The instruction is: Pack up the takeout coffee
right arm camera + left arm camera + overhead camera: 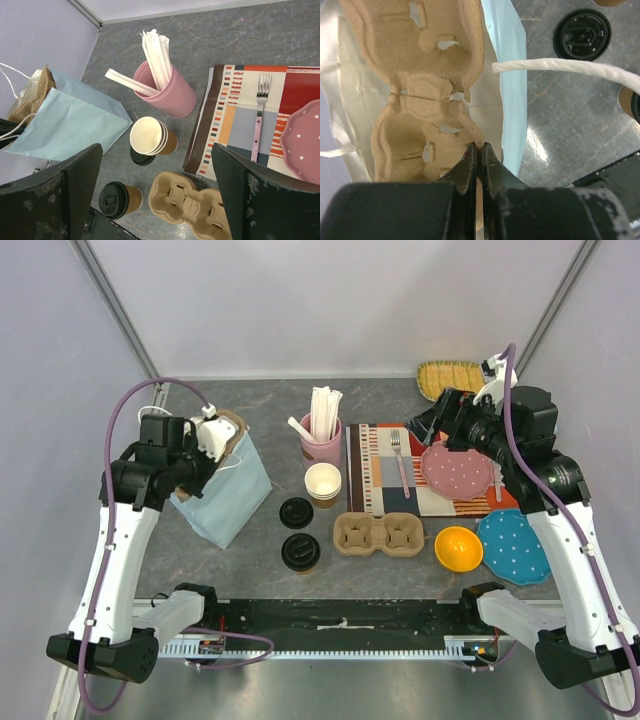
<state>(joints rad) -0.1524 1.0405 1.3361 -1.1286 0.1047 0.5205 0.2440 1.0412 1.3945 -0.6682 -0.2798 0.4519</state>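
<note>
Overhead, the takeout coffee [300, 552] stands lidded on the counter [250, 575], near the blue paper bag [225, 495]. At the left wrist, the left tool [479, 150] is pinched tight beside a cardboard carrier [420, 75] in the bag's mouth. At the right wrist, the right tool [156, 147] gapes wide, well apart from the takeout coffee.

Grey mottled tabletop [250, 572] enclosed by pale walls [300, 300].
</note>
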